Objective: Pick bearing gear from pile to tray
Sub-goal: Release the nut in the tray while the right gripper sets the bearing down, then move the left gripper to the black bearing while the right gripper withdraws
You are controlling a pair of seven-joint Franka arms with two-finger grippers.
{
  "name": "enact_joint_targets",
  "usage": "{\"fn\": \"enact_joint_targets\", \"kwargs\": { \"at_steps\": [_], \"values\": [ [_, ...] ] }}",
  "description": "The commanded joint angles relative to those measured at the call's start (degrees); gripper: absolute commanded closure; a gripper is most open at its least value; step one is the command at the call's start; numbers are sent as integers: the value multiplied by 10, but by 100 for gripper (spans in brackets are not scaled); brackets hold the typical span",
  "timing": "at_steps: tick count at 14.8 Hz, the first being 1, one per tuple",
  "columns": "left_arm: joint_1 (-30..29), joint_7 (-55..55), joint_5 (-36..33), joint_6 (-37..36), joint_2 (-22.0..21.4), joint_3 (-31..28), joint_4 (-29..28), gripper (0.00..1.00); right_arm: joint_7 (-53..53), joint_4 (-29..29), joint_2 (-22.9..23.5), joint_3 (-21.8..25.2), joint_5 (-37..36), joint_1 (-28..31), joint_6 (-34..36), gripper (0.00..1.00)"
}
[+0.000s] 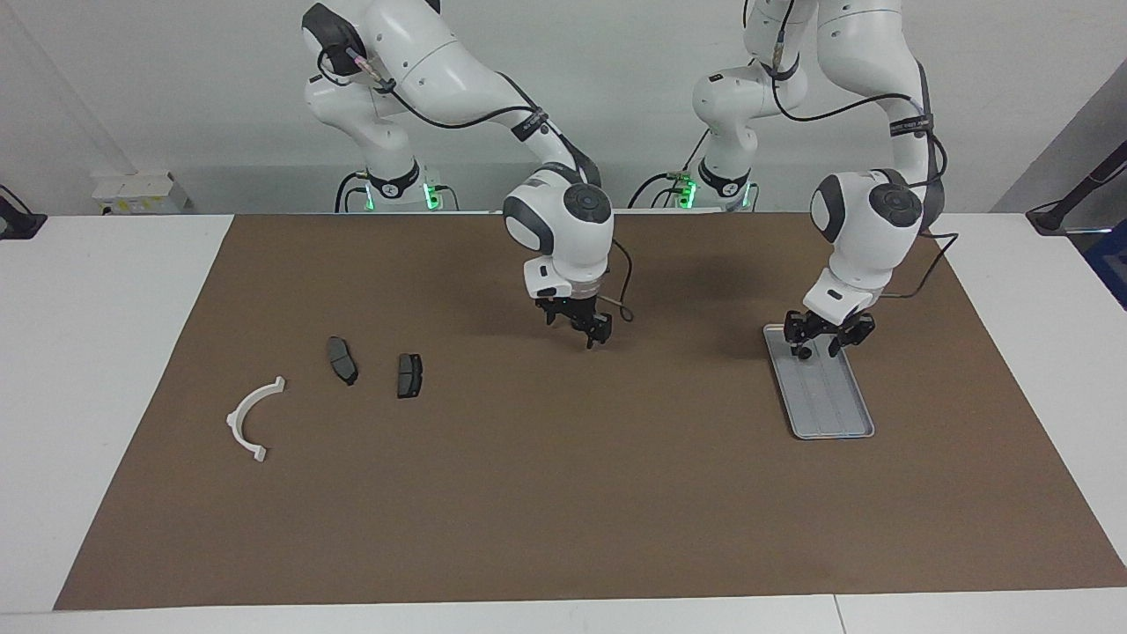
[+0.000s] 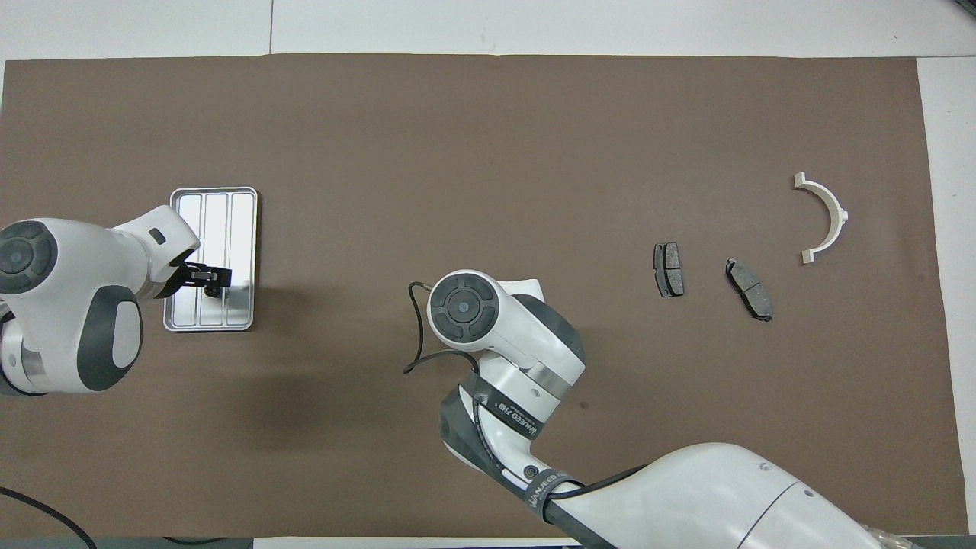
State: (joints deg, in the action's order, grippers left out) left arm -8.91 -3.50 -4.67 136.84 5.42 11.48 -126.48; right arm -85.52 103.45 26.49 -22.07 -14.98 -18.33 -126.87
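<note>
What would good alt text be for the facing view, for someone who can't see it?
The left tool hangs over the robots' end of a silver tray on a brown mat, while the right tool hangs over bare mat mid-table. Toward the right arm's end lie two dark brake pads and a white arc bracket.

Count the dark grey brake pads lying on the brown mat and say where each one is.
2. One brake pad lies nearer the table's middle; the other brake pad lies between it and the white arc bracket. None appears hidden.
</note>
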Motion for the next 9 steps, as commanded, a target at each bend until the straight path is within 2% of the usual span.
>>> {"fn": "enact_joint_targets", "kwargs": {
  "at_steps": [1,2,6,9],
  "values": [
    [40,76,2,-31,-5,-3,32,28,-7,-25,-20,-10,-15,40,28,0],
    [58,113,2,-46,-6,-2,46,25,2,-33,-27,-10,-14,49,39,0],
    [134,247,1,-103,-3,-1,99,25,116,-61,-69,-11,7,91,102,0],
    [203,341,1,-152,-1,-1,124,25,276,-69,-112,-11,49,140,137,0]
  ]
}}
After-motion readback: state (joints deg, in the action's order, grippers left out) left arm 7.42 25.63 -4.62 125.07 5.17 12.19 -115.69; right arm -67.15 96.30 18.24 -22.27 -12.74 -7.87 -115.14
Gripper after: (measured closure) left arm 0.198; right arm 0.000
